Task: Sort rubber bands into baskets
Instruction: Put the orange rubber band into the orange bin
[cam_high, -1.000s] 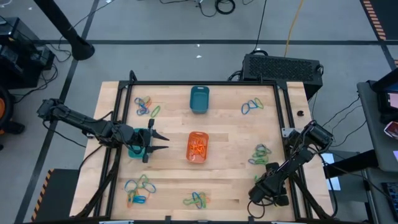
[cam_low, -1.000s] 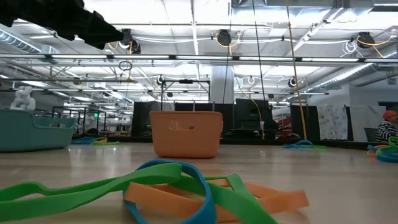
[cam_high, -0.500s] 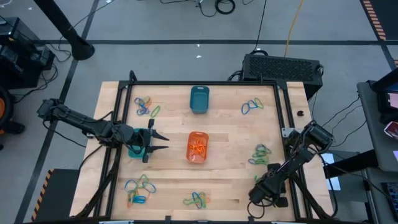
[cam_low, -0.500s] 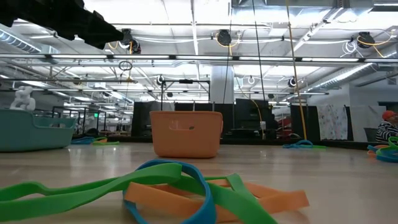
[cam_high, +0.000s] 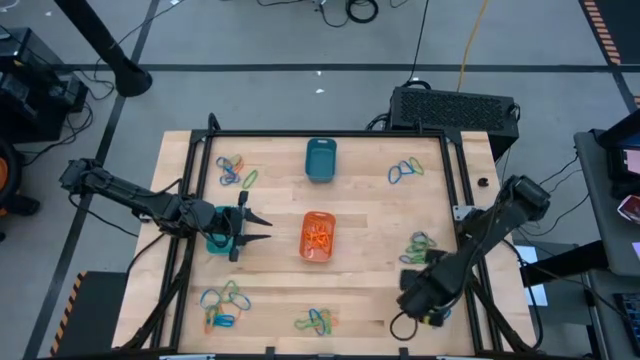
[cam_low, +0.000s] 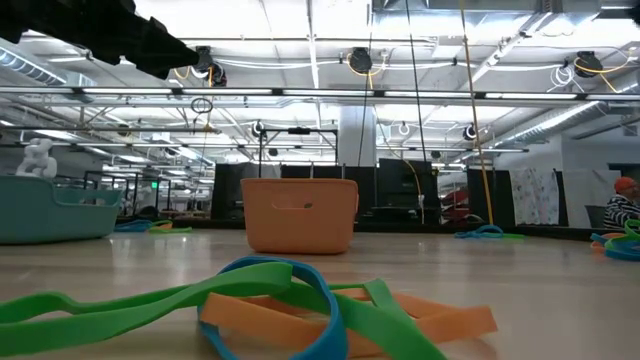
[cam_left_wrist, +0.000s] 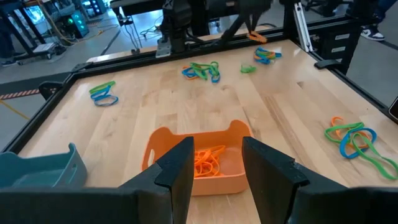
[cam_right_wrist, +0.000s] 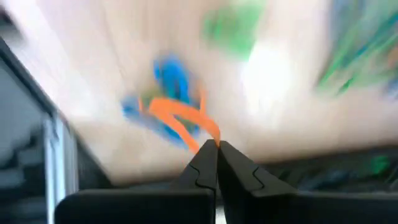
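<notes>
Rubber bands (cam_high: 232, 170): thin elastic loops in orange, green and blue, lying in loose tangled clusters on the pale wooden desk (cam_high: 380, 215). One cluster at each far corner, one at the right edge (cam_high: 420, 245), one at the near left (cam_high: 222, 305), one at the near middle (cam_high: 318, 320). More orange loops heaped inside the small orange rectangular plastic basket (cam_high: 317, 237) at mid-desk, long axis running far to near. Dark teal rectangular plastic basket (cam_high: 320, 160) beyond it, same alignment, apart from it. Lighter turquoise basket (cam_high: 216, 241) at the left, mostly covered by the left arm.

Single orange rubber band (cam_right_wrist: 186, 118) pinched at one end between the clenched fingers (cam_right_wrist: 202, 165) of the right gripper (cam_right_wrist: 211, 152), low near the near right part of the desk. Hanging slack in a bent loop, running away from the fingertips toward a smeared blue and orange heap. Heavy blur in the right wrist view; far end of the band and the heap's outline impossible to make out.

Left gripper (cam_left_wrist: 217, 146) above the turquoise basket, pointing toward the orange basket, fingers parted and empty.

In the low view, a green, blue and orange tangle (cam_low: 280, 305) close up, cut off at the bottom edge.
</notes>
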